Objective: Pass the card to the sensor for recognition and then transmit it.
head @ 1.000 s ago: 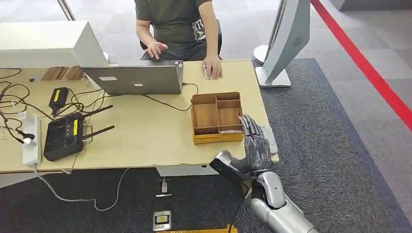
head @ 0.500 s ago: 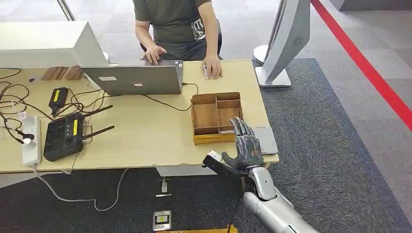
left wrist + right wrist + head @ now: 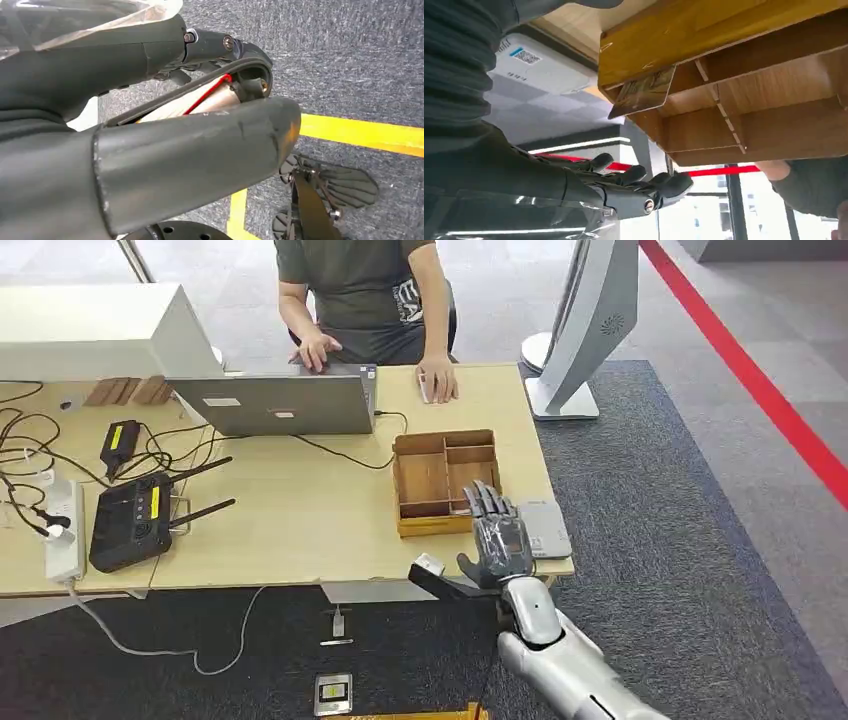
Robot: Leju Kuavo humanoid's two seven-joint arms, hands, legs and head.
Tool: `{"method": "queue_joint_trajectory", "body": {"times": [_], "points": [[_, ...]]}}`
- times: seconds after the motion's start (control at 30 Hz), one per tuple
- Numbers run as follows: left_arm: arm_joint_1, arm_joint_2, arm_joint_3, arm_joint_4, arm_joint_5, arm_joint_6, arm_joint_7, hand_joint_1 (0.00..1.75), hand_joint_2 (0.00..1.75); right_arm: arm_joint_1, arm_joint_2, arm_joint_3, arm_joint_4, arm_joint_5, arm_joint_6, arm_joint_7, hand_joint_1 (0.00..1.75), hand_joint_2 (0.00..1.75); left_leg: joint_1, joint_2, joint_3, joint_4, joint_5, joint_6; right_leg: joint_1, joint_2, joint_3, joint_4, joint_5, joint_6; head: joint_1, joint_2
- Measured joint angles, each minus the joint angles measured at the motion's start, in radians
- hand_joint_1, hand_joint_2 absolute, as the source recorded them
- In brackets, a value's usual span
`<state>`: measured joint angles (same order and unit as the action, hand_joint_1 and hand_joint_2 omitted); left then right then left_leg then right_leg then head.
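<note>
The right robot hand [image 3: 497,540], fingers spread and empty, hovers just beside the wooden tray [image 3: 420,480] on the desk [image 3: 300,520], whose near compartment holds the card [image 3: 644,91]; apparently reaching, it must next pinch that card.

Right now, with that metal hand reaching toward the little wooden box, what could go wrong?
The card lies against a wall in a corner compartment of the wooden organizer, so the right hand, open at the box's near edge, may struggle to get fingers under it. Pushing in could also slide the organizer across the table. The white sensor sits beside the hand, near the table's edge, and a sideways brush might knock it off.
</note>
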<state>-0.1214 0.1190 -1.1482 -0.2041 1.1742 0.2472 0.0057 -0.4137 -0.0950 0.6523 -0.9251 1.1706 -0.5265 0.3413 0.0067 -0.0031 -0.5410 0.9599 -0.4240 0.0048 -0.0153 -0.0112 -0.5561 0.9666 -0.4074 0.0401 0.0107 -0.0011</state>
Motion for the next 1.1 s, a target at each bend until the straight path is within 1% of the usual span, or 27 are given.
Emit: {"method": "queue_joint_trajectory", "body": {"times": [0.07,0.13,0.4,0.67,1.1], "points": [[0.0,0.0,0.0,0.0,-0.002,0.0,0.0,0.0,0.0,-0.003,-0.001,0.011,0.005,0.081,0.03,0.023,0.0,1.75,0.0,0.0,0.0,0.0,0.0,0.0,0.0,0.0,0.0,0.0,0.0,0.0,0.0,0.0],[0.0,0.0,0.0,0.0,-0.003,0.0,0.002,0.0,0.0,-0.004,-0.001,0.018,0.01,0.118,0.042,0.033,0.0,1.75,0.0,0.0,0.0,0.0,0.0,0.0,0.0,0.0,0.0,0.0,0.0,0.0,0.0,0.0],[0.0,0.0,0.0,0.0,-0.004,0.001,0.002,0.0,0.0,-0.004,-0.002,0.037,0.024,0.118,0.054,0.031,0.0,1.75,0.0,0.0,0.0,0.0,0.0,0.0,0.0,0.0,0.0,0.0,0.0,0.0,0.0,0.0],[0.0,0.0,0.0,0.0,-0.008,0.0,0.009,0.0,0.0,-0.006,-0.007,0.045,0.014,0.128,0.103,0.035,0.0,1.75,0.0,0.0,0.0,0.0,0.0,0.0,0.0,0.0,0.0,0.0,0.0,0.0,0.0,0.0],[0.0,0.001,0.0,0.0,-0.042,-0.026,0.008,0.0,0.0,-0.057,-0.034,0.043,-0.031,0.18,0.19,0.062,0.0,1.75,0.0,0.0,0.0,0.0,0.0,0.0,0.0,0.0,0.0,0.0,0.0,0.0,0.0,0.0]]}}
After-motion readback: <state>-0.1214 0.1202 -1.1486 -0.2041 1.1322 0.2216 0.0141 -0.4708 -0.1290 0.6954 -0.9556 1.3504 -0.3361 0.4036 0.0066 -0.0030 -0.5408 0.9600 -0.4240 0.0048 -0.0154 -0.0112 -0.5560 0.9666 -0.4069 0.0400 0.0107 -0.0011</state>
